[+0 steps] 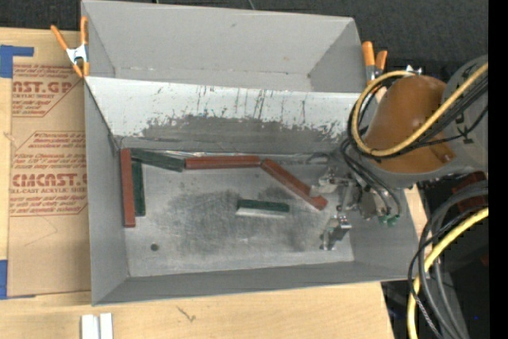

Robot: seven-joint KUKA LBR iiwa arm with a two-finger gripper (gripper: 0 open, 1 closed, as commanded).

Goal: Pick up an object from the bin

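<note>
Reaching into a grey metal bin [103,194], the claw [332,212], open or closed I cannot tell, is at one end of a slanted red-brown flat bar [290,182], with a short dark-green bar [263,207] nearby.

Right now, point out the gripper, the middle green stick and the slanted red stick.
gripper [332,212], camera view, its middle
middle green stick [262,207], camera view, mid-length
slanted red stick [292,182], camera view, mid-length

Grey bin [214,52]; red-brown bars [222,163]; dark green bars [263,207].
</note>
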